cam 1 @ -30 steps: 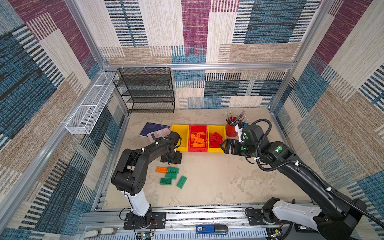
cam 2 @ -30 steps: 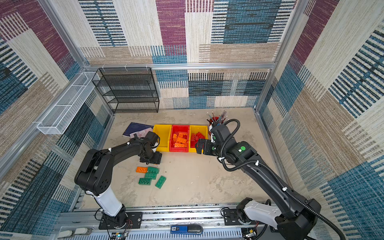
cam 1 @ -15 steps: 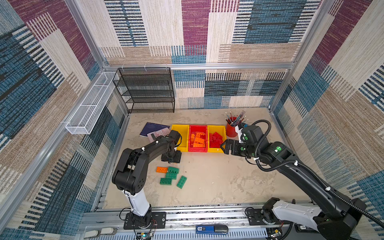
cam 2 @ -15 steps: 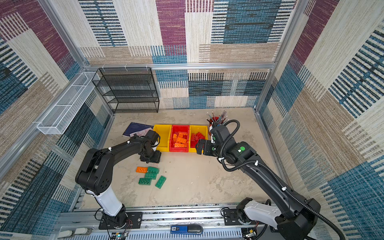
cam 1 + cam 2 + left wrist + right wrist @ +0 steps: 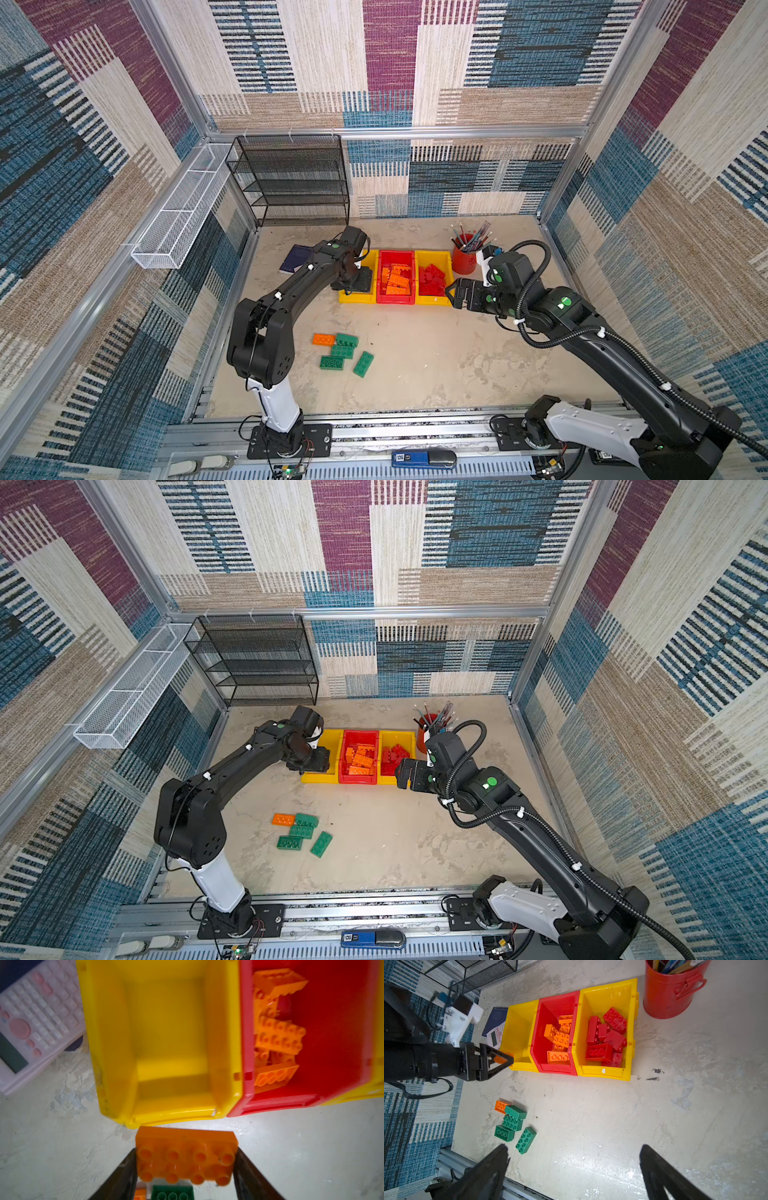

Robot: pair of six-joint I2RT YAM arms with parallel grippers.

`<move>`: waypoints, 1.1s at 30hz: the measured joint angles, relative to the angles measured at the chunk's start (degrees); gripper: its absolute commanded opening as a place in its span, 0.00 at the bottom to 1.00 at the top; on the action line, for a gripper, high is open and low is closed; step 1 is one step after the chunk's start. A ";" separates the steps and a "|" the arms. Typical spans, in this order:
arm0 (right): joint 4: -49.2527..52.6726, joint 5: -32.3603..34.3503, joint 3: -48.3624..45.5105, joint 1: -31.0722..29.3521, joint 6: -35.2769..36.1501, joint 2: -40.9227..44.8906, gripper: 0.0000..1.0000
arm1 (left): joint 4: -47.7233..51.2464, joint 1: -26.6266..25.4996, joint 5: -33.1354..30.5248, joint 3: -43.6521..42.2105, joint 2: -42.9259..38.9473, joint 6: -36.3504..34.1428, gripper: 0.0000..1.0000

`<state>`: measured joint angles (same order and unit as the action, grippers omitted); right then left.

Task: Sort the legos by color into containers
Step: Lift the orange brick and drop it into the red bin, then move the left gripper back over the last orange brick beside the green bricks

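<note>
Between the half-open left fingers [image 5: 124, 1176], an orange lego [image 5: 185, 1157], gripped (right fingers [image 5: 488, 1172] wide, empty).

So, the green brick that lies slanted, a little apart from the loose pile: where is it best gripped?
Take the green brick across its two long sides, at mid-length, coming straight down from above. It lies flat, studs up, and both long sides seem free.
</note>
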<state>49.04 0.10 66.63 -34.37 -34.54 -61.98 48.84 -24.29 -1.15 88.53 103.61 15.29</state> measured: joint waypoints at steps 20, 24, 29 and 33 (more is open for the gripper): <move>4.87 3.52 -0.57 0.31 -2.54 4.83 1.00 | 13.33 -8.46 -1.68 40.15 26.60 -0.33 0.77; 5.79 4.02 -0.11 0.33 -2.75 4.98 1.00 | 14.67 -8.46 -0.94 44.04 29.75 -0.28 0.86; 6.29 4.85 0.55 0.37 -2.91 4.92 1.00 | 15.23 -8.46 -0.04 44.78 29.66 -0.22 0.87; 6.25 4.83 0.63 0.37 -2.82 4.22 1.00 | 15.37 -8.46 -2.12 40.28 25.53 0.02 0.87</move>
<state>55.29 4.93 67.26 -34.00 -37.36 -57.76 64.20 -32.75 -3.27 128.81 129.14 15.31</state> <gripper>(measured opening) 0.995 0.871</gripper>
